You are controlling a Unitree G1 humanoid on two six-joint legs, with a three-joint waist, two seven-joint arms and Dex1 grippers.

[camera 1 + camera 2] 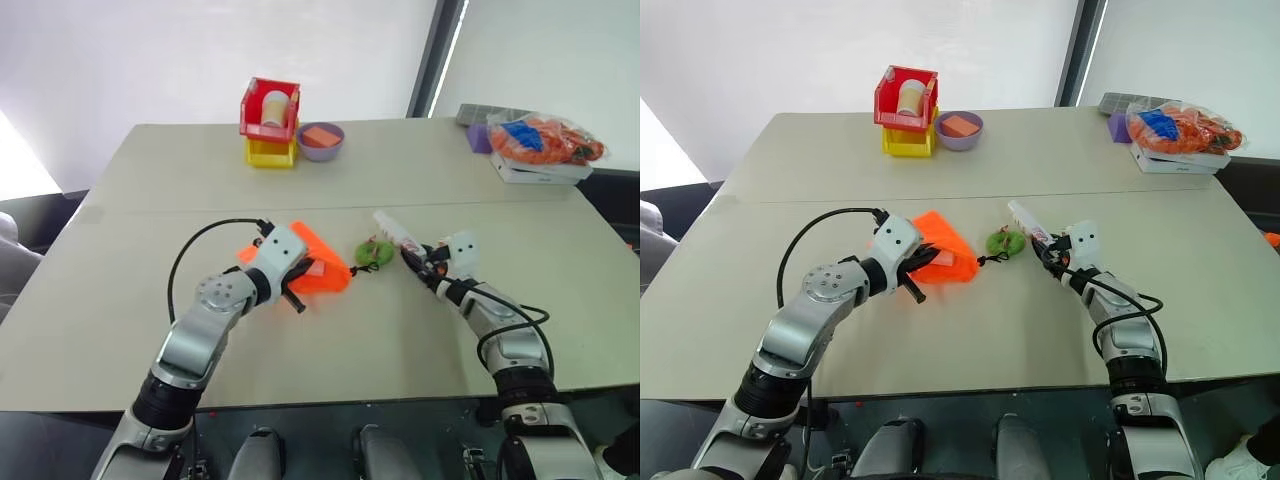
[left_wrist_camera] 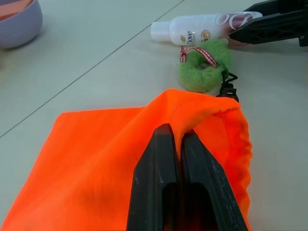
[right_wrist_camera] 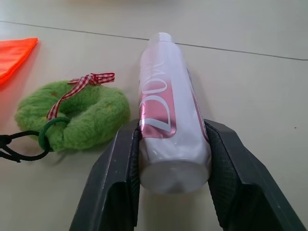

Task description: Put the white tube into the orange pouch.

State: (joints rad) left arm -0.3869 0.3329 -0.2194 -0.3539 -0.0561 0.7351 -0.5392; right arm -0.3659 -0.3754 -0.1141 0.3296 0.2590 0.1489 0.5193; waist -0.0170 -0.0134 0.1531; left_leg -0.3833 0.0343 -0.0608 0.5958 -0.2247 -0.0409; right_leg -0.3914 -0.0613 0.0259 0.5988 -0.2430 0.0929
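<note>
The slim, glossy white plastic tube (image 3: 169,115), light and likely slippery, lies gripped near its base in the right gripper (image 3: 173,192) jaws; left gripper (image 2: 175,159) jaws pinch the soft neon-orange fabric pouch (image 2: 96,159) rim.

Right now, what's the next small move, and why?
Probably lift the white tube a little off the table. The right tool has its fingers against both sides of it, and the left tool is pinching the rim of the orange pouch.
</note>
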